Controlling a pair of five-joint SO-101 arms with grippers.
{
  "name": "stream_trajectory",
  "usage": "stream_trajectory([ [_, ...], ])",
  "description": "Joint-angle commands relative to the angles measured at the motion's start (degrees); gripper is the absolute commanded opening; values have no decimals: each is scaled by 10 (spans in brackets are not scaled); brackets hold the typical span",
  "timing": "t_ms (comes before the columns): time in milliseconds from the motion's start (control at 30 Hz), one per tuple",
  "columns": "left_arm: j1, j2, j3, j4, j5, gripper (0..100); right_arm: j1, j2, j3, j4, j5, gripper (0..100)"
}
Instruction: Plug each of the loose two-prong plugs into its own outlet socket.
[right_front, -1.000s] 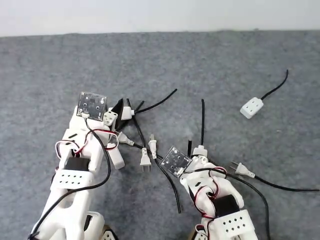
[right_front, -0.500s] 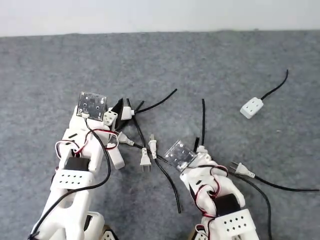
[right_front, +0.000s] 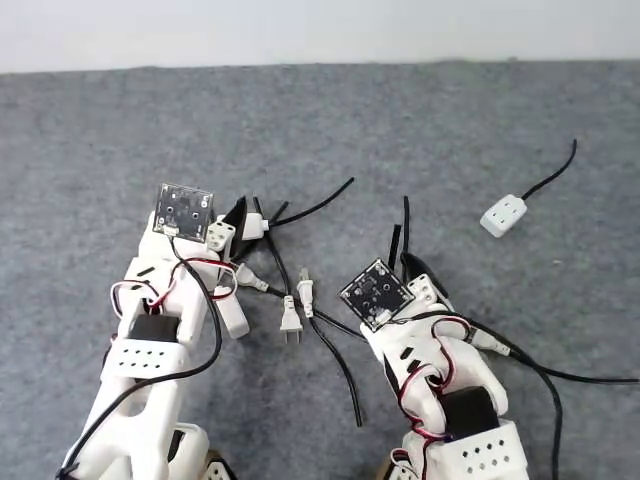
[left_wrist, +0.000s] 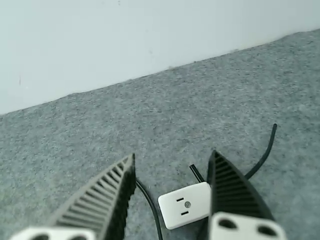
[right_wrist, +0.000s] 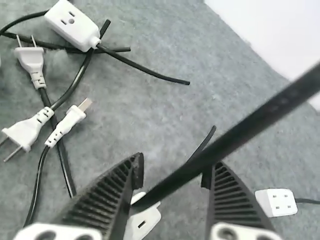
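Your left fingers (left_wrist: 112, 197) are standing apart by a white two-slot outlet socket (left_wrist: 185, 211); your right fingers (right_wrist: 112, 192) are standing apart too, a black cable (right_wrist: 240, 130) crossing between them.

No legible text, brand, number or sign on the outlet sockets (right_front: 503, 215), plugs (right_front: 290, 320) or arms (right_front: 150, 340).

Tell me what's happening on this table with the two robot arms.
The left gripper is open, a white outlet socket on the mat beyond its jaws. The right gripper, also open, has a black cord crossing between its jaws. Several two-prong plugs lie unplugged on the grey mat.
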Motion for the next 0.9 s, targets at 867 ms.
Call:
stream_trajectory([
  [867, -1, 2, -28, -18, -9, 227, 58, -6, 98, -1, 64, 9],
])
